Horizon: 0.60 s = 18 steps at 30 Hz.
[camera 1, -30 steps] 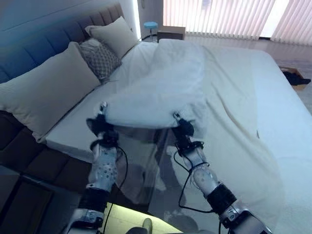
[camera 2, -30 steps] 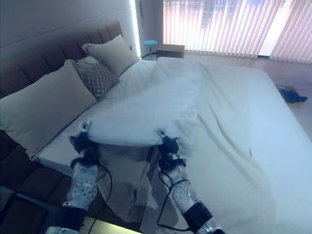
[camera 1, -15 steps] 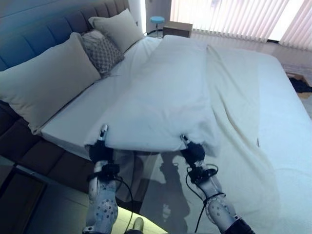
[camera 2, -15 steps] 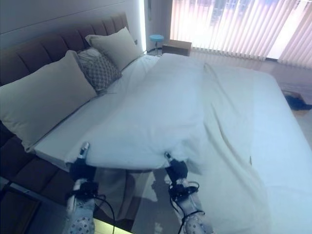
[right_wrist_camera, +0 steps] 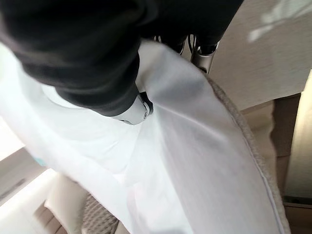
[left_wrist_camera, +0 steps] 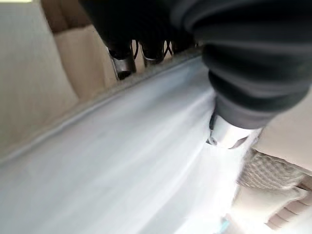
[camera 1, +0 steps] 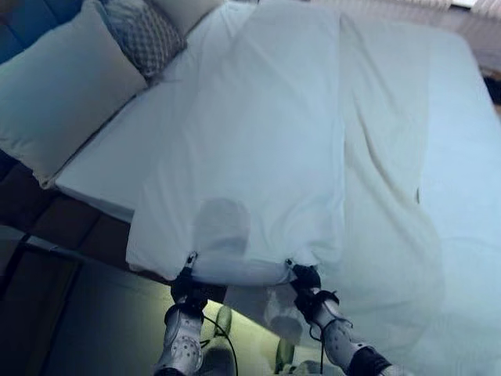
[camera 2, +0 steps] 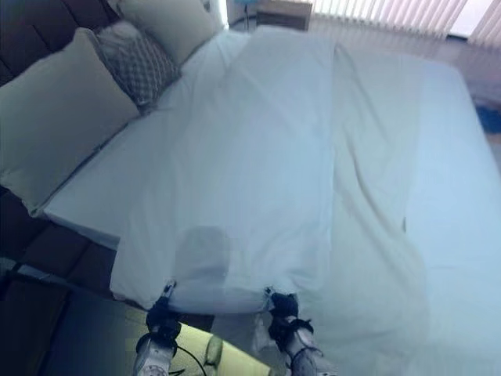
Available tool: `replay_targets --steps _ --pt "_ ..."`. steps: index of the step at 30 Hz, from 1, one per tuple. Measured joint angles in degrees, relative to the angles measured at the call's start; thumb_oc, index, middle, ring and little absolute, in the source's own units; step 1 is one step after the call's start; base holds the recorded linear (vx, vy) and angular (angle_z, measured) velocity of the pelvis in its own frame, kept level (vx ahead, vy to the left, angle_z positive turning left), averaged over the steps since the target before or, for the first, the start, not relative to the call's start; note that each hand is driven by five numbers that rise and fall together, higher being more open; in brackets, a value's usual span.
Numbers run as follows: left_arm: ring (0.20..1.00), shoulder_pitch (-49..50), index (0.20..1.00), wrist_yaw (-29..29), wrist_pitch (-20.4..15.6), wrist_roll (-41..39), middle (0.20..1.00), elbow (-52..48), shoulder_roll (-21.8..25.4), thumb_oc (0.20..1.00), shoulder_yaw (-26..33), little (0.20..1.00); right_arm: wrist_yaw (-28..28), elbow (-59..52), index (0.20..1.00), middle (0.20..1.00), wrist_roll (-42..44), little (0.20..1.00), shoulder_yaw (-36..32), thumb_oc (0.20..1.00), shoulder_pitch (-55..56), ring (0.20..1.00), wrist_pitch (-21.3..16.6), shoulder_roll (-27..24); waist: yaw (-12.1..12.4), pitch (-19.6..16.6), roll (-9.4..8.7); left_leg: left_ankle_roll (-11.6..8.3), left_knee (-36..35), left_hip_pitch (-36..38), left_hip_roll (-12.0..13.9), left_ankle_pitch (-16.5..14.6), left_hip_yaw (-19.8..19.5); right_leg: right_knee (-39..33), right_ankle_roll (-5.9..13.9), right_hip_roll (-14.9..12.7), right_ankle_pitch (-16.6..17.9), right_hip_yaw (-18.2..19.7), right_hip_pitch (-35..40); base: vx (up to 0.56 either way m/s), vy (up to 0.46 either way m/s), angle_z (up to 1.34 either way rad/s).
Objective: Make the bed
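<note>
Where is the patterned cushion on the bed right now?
In the left eye view, the patterned cushion sits at the upper left, against the headboard between two plain pillows, left of the white duvet.

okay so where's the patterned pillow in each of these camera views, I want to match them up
Left eye view: patterned pillow at top left, against the big pillow.
Right eye view: upper left, same spot.
Left wrist view: lower right, past the duvet.
Right wrist view: a patterned bit at the bottom edge, likely it.
Shared landmark: the duvet's held edge.
</note>
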Motion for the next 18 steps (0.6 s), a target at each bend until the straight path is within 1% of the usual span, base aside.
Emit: replay_targets --steps 2,4,7,8,11,15,18 --pt "0.200 -1.9 0.200 1.1 -0.5 1.7 0.200 1.6 0.7 0.200 -0.1 0.200 -0.3 0.9 0.200 0.200 0.0 0.200 0.6 0.200 -2.0 0.200 -0.1 0.1 0.1 0.4 0.07 -0.02 0.0 -1.0 0.1 0.1 0.2 0.4 -0.01 0.0 0.0 0.0 -1.2 -0.02 0.056 -0.07" --pt "0.200 -5.1 0.200 2.8 -1.2 3.1 0.200 3.3 1.5 0.200 -0.2 0.200 -1.2 1.8 0.200 0.200 0.0 0.200 0.8 0.200 -4.9 0.200 -0.2 0.4 0.1 1.8 0.04 0.02 -0.1 -2.2 0.3 0.3 0.9 1.1 -0.03 0.0 0.0 0.7 -3.1 -0.01 0.052 -0.13" --pt "0.200 -7.2 0.200 4.2 -1.8 4.0 0.200 4.1 2.3 0.200 -0.3 0.200 -1.9 2.2 0.200 0.200 0.0 0.200 0.8 0.200 -7.1 0.200 -0.4 0.7 0.3 3.0 -0.03 0.07 -0.2 -2.8 0.3 0.5 1.3 1.2 -0.19 0.0 0.1 1.1 -4.0 -0.01 0.053 -0.07" --pt "0.200 -8.0 0.200 5.3 -2.1 4.0 0.200 4.9 3.1 0.200 -1.4 0.200 -2.6 2.5 0.200 0.200 0.1 0.200 0.9 0.200 -7.9 0.200 -0.5 0.9 0.3 3.1 0.01 0.08 -0.2 -3.5 0.3 0.5 1.3 1.2 -0.28 0.0 0.2 1.2 -4.7 0.00 0.034 -0.05" --pt "0.200 -10.7 0.200 7.2 -2.7 6.8 0.200 5.2 4.9 0.200 -2.2 0.200 -3.0 3.4 0.200 0.200 0.1 0.200 2.4 0.200 -10.5 0.200 -1.2 0.8 0.2 4.1 -0.01 0.08 -0.2 -4.7 0.4 0.6 1.4 1.2 -0.64 0.0 0.5 1.3 -5.9 0.01 0.044 -0.03" --pt "0.200 -12.1 0.200 8.9 -2.9 9.4 0.200 5.2 6.2 0.200 -2.3 0.200 -3.0 3.8 0.200 0.200 0.1 0.200 3.1 0.200 -12.0 0.200 -1.3 1.1 0.3 4.6 0.02 0.09 -0.3 -5.8 0.3 0.7 1.4 1.1 -0.65 0.0 0.5 1.3 -7.1 0.01 0.054 0.00" --pt "0.200 -13.5 0.200 10.6 -3.7 10.8 0.200 5.2 6.9 0.200 -2.3 0.200 -3.2 4.2 0.200 0.200 0.1 0.200 3.1 0.200 -13.7 0.200 -1.3 1.6 0.4 6.3 -0.06 0.09 -0.3 -5.9 0.4 0.7 1.5 1.1 -0.65 0.0 0.5 1.4 -7.2 0.02 0.057 -0.01"
